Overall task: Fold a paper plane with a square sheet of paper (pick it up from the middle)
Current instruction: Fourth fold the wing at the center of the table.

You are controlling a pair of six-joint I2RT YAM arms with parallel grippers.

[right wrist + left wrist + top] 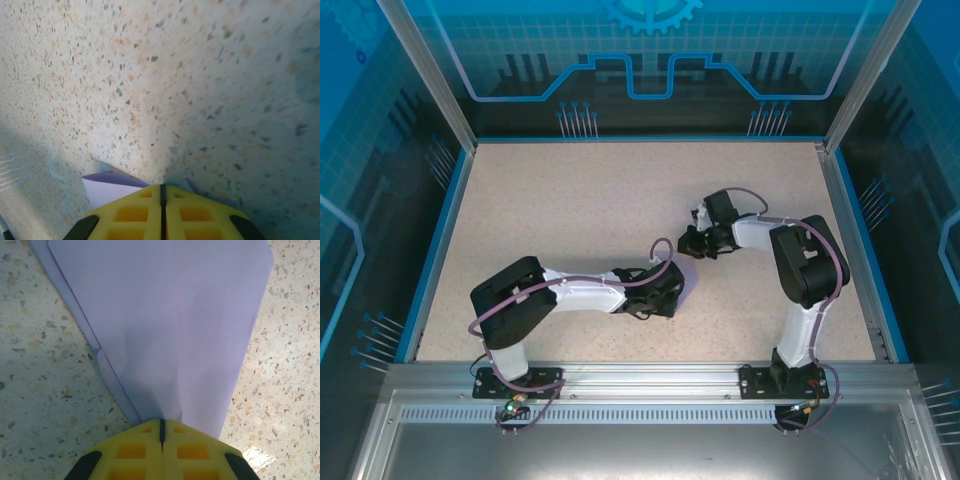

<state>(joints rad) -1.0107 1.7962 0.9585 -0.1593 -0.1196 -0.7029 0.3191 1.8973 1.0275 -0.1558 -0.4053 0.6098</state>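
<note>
The far strip of the bench (620, 175) and its left edge are bare and open to a pass. The centre is crowded. The left arm (580, 292) lies low across from the near left corner, and the right arm (805, 265) bends in from the near right. The left claw (672, 285) and right claw (688, 243) sit close together at the folded paper (170, 330). Upright panels (420, 110) fence the left, far and right edges.

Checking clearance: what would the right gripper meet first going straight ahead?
Probably the speckled tabletop, depth unclear. The lilac paper lies beside the right gripper, off that line.
</note>
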